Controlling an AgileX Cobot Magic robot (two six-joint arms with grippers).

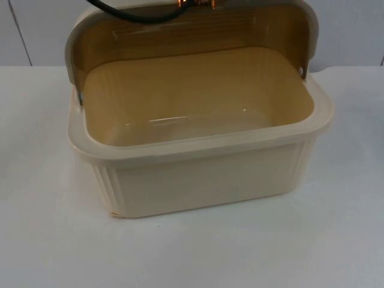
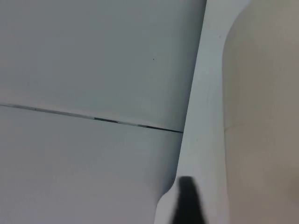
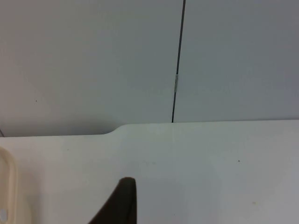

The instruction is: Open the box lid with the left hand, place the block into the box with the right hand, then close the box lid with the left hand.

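A cream plastic box (image 1: pixel 201 174) sits in the middle of the white table (image 1: pixel 48 240), its long side running across the picture from left to right. Its hinged lid (image 1: pixel 192 27) stands raised at the back edge, so the box is open, and the pale yellow inside looks bare. The block that should go in cannot be seen anywhere on the table in front of or beside the box, so which way it lies from either arm cannot be told. The left gripper (image 2: pixel 187 205) is close beside a cream curved surface, most likely the lid or the back of the box, with the table edge just next to it; whether its fingers are wide or narrow cannot be told. The right gripper (image 3: pixel 122 203) hangs over bare table, with a cream edge of the box off to one side; its opening cannot be told either, and nothing is visible in it. Judging by this, opening is done and the placing step belongs to the right arm. Behind the table stands a grey partition wall (image 3: pixel 93 60) with a thin dark seam (image 3: pixel 179 60).
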